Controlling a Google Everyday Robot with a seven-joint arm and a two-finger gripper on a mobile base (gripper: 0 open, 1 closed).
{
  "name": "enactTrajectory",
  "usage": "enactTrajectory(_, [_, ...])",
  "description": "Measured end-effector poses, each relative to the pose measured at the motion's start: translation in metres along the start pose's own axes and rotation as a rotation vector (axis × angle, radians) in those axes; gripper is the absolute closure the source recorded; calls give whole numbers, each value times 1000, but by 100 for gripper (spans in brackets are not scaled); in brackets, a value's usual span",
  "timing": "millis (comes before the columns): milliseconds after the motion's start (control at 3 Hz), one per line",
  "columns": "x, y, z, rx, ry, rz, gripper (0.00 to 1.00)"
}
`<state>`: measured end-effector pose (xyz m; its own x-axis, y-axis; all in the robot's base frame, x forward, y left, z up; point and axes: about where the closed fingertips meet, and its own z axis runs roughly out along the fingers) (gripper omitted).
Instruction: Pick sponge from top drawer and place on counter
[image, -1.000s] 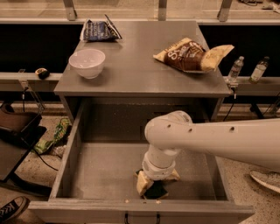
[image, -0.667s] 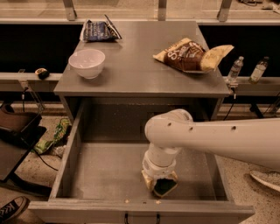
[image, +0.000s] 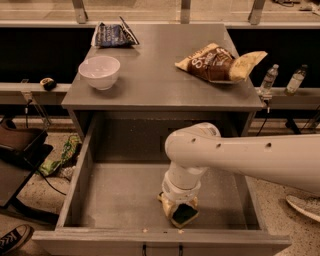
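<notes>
Green-faced sponge (image: 184, 215) is pinched tight in my gripper (image: 180, 208), down near the front wall of the open top drawer (image: 120, 200). White bowl (image: 99, 71) sits up on the bench (image: 155, 80).

Gripper (image: 179, 207) around sponge (image: 185, 216) in top drawer (image: 120, 197) (front, right of centre)

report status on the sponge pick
Gripper down in top drawer, at the sponge by the front wall. Sponge not yet on counter. White bowl and snack bag sit on counter.
</notes>
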<state>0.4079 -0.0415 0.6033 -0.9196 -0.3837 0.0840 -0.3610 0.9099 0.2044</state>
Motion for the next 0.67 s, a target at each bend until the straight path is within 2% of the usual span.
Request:
enactTrajectory(333, [7, 1, -41, 58, -59, -44, 100])
enactTrajectory(667, [16, 1, -138, 155, -165, -123, 100])
